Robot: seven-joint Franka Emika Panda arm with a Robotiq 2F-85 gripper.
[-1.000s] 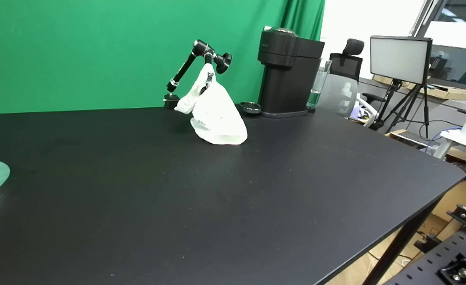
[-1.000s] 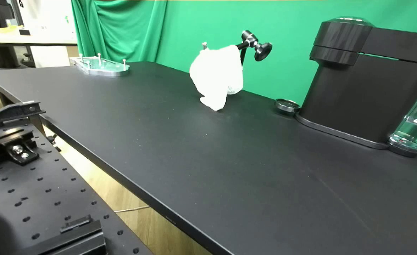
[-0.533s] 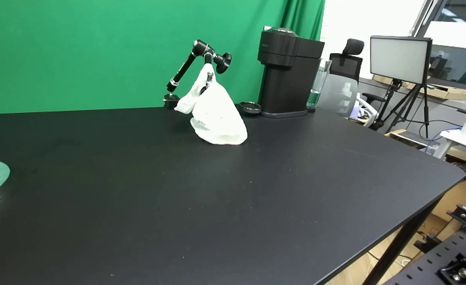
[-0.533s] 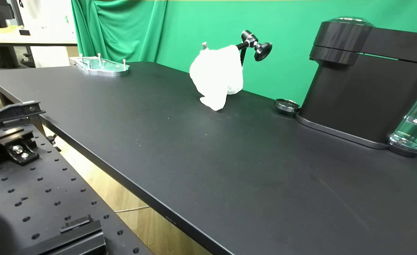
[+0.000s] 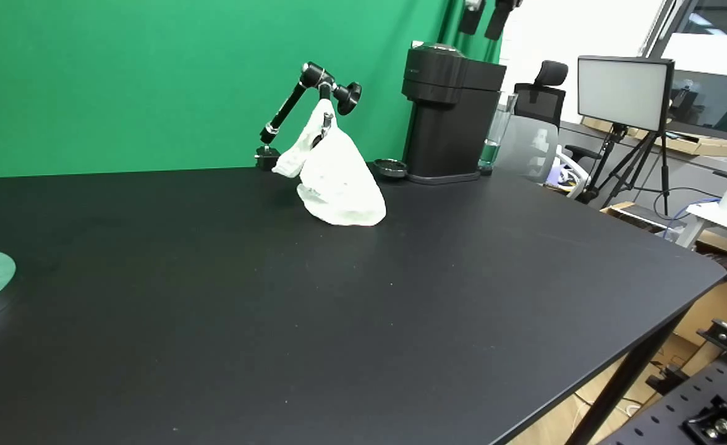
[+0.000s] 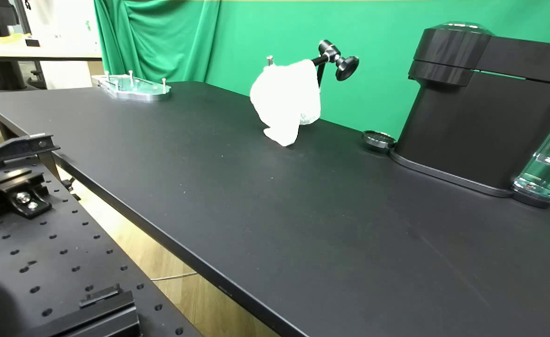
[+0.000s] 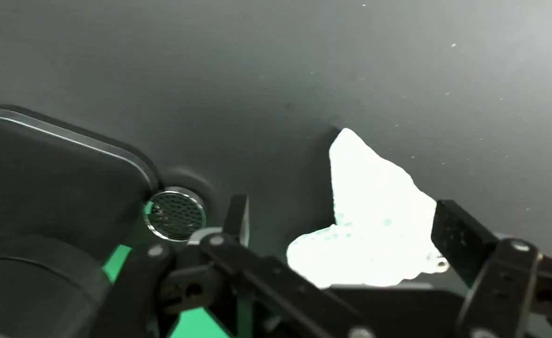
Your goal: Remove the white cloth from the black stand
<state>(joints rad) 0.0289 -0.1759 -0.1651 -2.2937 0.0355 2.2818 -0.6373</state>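
Note:
The white cloth hangs draped over the black stand, its lower end near the tabletop. In an exterior view the cloth covers most of the stand, whose upper joint and knob stick out. My gripper is at the top of an exterior view, high above the coffee machine and apart from the cloth. In the wrist view the gripper is open and empty, its fingers wide apart, with the cloth seen below between them. The stand is mostly hidden there.
A black coffee machine with a clear water tank stands right of the cloth. A round drip tray is at its foot. A green curtain is behind. A clear plate with pegs lies on the black table.
My gripper has come into view at the top of an exterior view, where it did not show before. The cloth and stand have not moved.

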